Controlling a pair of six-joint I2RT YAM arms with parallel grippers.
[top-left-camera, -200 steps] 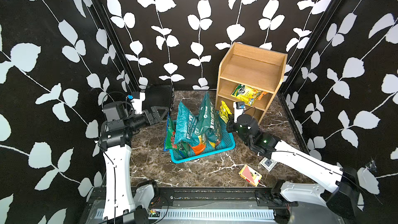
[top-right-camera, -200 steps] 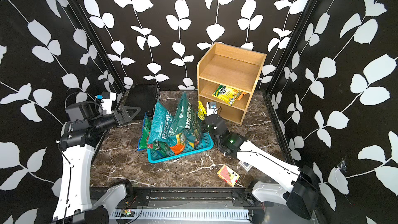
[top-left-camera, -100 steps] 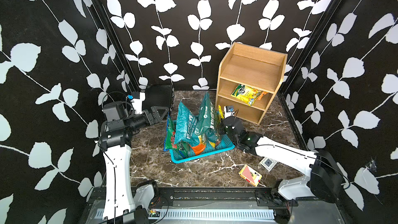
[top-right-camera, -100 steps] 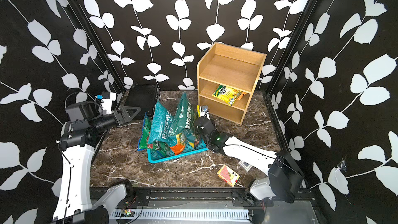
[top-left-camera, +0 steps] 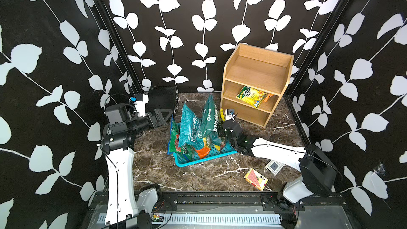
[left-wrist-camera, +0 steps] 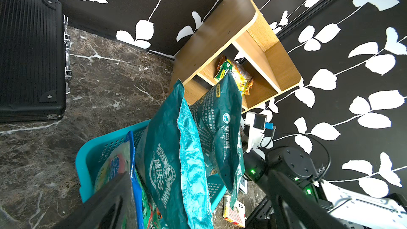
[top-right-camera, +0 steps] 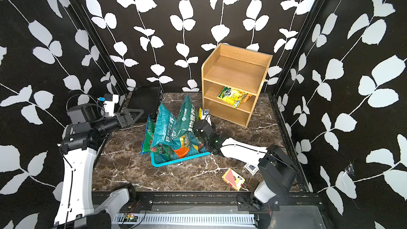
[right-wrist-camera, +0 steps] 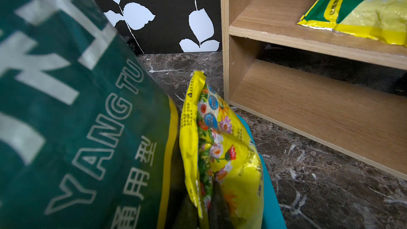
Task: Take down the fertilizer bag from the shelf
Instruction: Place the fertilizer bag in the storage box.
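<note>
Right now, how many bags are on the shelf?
1: a yellow-green bag on the shelf's middle tier. Top and bottom tiers look bare; the bottom's back is partly hidden.

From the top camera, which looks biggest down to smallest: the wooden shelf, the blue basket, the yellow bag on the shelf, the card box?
1. shelf
2. blue basket, partly hidden by bags
3. yellow bag
4. card box; it looks close to the bag's size and sits nearer the camera, so the last two are unsure.

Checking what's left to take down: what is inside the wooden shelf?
One yellow-green bag lies on the middle tier of the shelf. Top and bottom tiers look bare, though the bottom's back is hidden.
</note>
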